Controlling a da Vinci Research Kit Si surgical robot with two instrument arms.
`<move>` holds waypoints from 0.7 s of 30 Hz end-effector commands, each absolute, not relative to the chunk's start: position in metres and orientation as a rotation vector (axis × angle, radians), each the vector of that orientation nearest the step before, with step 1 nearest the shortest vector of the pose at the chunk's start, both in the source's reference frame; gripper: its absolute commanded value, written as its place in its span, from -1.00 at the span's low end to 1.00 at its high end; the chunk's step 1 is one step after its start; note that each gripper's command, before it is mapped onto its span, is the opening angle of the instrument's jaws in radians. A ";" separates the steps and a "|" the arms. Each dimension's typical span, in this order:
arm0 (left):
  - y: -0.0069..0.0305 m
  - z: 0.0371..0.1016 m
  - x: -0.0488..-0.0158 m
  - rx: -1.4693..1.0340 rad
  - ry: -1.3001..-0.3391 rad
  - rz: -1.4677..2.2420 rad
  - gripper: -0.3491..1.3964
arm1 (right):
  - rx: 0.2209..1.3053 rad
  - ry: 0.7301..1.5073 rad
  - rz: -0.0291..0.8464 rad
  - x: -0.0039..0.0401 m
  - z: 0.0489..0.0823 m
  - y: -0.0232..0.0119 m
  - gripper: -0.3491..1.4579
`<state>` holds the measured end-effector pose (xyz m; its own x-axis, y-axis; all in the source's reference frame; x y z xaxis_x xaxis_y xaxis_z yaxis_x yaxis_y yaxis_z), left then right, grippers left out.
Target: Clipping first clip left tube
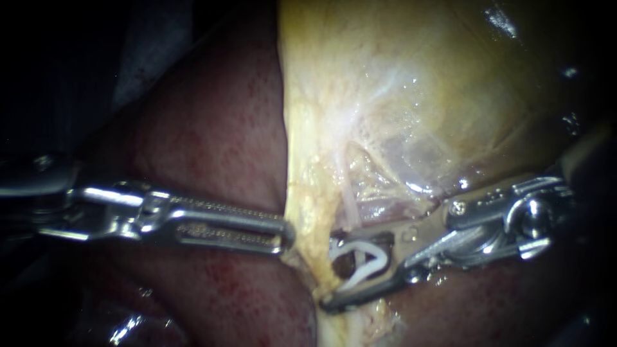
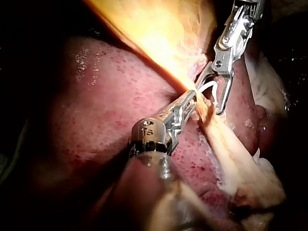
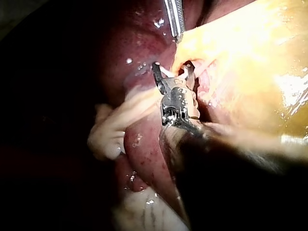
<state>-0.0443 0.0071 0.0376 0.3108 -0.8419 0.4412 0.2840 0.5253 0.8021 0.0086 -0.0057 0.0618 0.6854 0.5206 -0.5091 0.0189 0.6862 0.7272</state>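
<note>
A: Largest first?

B: The liver. Lies dark red and speckled beneath everything, showing on both sides of the pale sheet.

A: And that pale sheet?

B: The gallbladder. Hangs yellow and glistening from the upper middle, narrowing to a strip between the two instrument tips.

A: And the left instrument?

B: Comes in level from the left, across the liver. Ends at the gallbladder's left edge, long ridged jaws pressed together and pinching that edge.

A: And the right instrument?

B: Enters from the right, angled down toward the strip. Stands with jaws spread in a V, yet touching the clip from both sides and holding it.

A: The clip itself?

B: White, open, seated inside those jaws. Sits just beside the left instrument's tip in the left wrist view.

A: And the tube?

B: Thin and pale. Runs down from the gallbladder's underside behind the right instrument's jaws, just right of the strip. Cannot tell whether left or right tube, nor whether touching the clip.
</note>
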 end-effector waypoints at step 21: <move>0.0071 0.0377 -0.0445 0.677 -0.985 -0.823 -1.00 | 0.792 0.774 0.268 0.0118 0.0613 -0.0071 0.00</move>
